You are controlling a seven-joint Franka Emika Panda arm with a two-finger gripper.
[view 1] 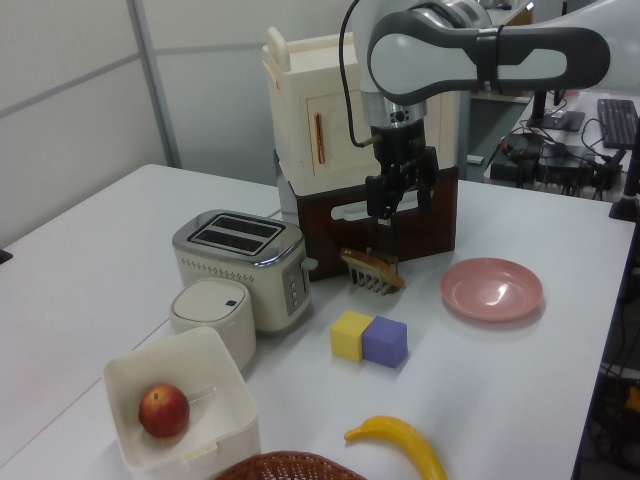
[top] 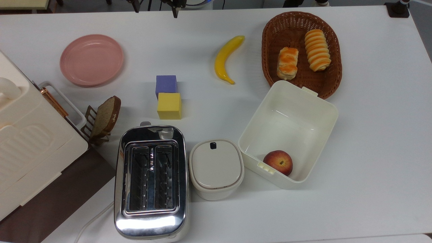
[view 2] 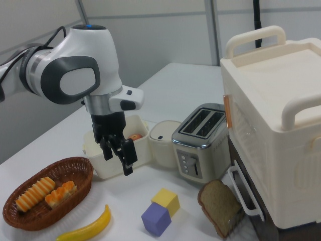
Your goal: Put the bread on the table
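1. I take the wicker basket (top: 334, 72) as my landmark; everything stands on the white counter (top: 371, 135), the biggest thing here, with plenty of bare surface on the far side of the basket from the clutter.
2. The cream cabinet (view 2: 273, 125) sits well apart from the basket, at the opposite end of the counter, with the toaster (top: 151, 180) between them but nearer the cabinet.
3. The open white bin (top: 324, 111) touches or just overlaps the basket's rim in the top view; an apple (top: 277, 162) lies in its far corner.
4. The gripper (view 2: 119, 152) hangs in the air, fingers spread and holding nothing, well apart from the basket in the right view, over the cube area.
5. The banana (top: 226, 59) lies just beside the basket, on the top view's left.
6. The bread (top: 287, 62) lies inside the basket, not yet on the counter, just beside the longer striped roll (top: 317, 50).
7. My worries: the two rolls lie close, so a slightly off descent could pinch or nudge the striped one; the basket wall could catch a finger; squeezing hard may crush the pastry; and the bin's edge crowds the near exit, so I judge I should lift clear before carrying out.
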